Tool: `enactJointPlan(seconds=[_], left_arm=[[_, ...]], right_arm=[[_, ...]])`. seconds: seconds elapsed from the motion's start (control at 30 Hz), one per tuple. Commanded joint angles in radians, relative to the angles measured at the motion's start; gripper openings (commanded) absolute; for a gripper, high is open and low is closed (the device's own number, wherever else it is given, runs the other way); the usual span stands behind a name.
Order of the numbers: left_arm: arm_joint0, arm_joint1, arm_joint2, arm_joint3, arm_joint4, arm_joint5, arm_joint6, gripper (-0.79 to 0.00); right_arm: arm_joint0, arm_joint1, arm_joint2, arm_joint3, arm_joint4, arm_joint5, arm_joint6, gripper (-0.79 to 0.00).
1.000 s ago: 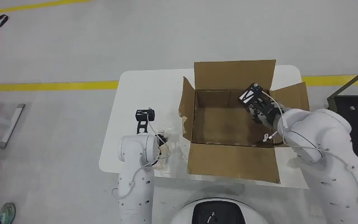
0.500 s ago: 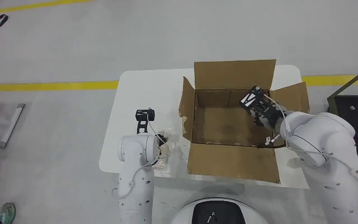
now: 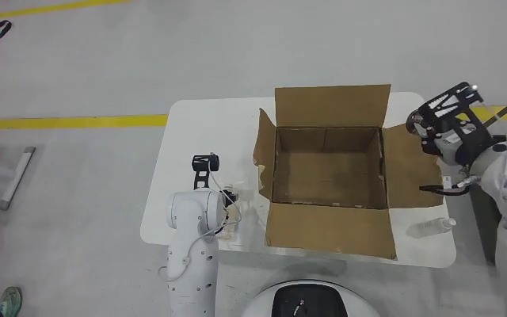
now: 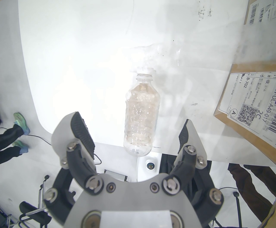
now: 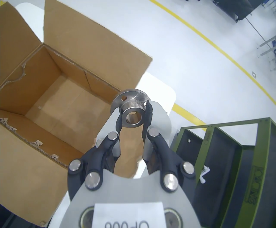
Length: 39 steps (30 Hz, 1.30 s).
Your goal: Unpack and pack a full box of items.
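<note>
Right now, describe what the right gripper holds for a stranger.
Beside the right flap of the open cardboard box hangs the right gripper. It pinches a short metal sleeve with a drilled flange; the bottles on the table are clear plastic.

White counter, rounded corners, dark scuff marks on its top. Grey floor all around it. Yellow floor line runs straight across, passing behind the counter; a second yellow line sits at the far edge, angled. Green metal rack with black tray shelves stands on the floor just beside one counter corner. Grey flat bar lies on the floor, well apart from the counter. Thin black cable trails on the floor near the counter edge.
</note>
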Motion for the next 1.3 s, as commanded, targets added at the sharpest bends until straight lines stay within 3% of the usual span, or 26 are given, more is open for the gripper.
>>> enactJointPlan(seconds=[0.0, 0.2, 0.4, 0.67, 1.0, 1.27], left_arm=[[0.000, 0.000, 0.000, 0.000, 0.000, 0.000, 0.000, 0.000], [0.000, 0.000, 0.000, 0.000, 0.000, 0.000, 0.000, 0.000], [0.000, 0.000, 0.000, 0.000, 0.000, 0.000, 0.000, 0.000], [0.000, 0.000, 0.000, 0.000, 0.000, 0.000, 0.000, 0.000], [0.000, 0.000, 0.000, 0.000, 0.000, 0.000, 0.000, 0.000], [0.000, 0.000, 0.000, 0.000, 0.000, 0.000, 0.000, 0.000]], right_arm=[[-0.017, 0.005, 0.063, -0.001, 0.015, -0.005, 0.007, -0.785], [-0.099, 0.019, 0.185, 0.042, 0.041, -0.019, 0.010, -0.785], [-0.180, 0.029, 0.207, 0.122, 0.019, -0.034, -0.012, -0.785], [-0.227, 0.036, 0.131, 0.285, -0.007, -0.033, -0.048, -0.785], [-0.157, 0.046, 0.003, 0.449, -0.093, 0.008, -0.066, -0.785], [-0.136, 0.049, -0.079, 0.458, -0.097, 0.026, -0.063, -0.785]])
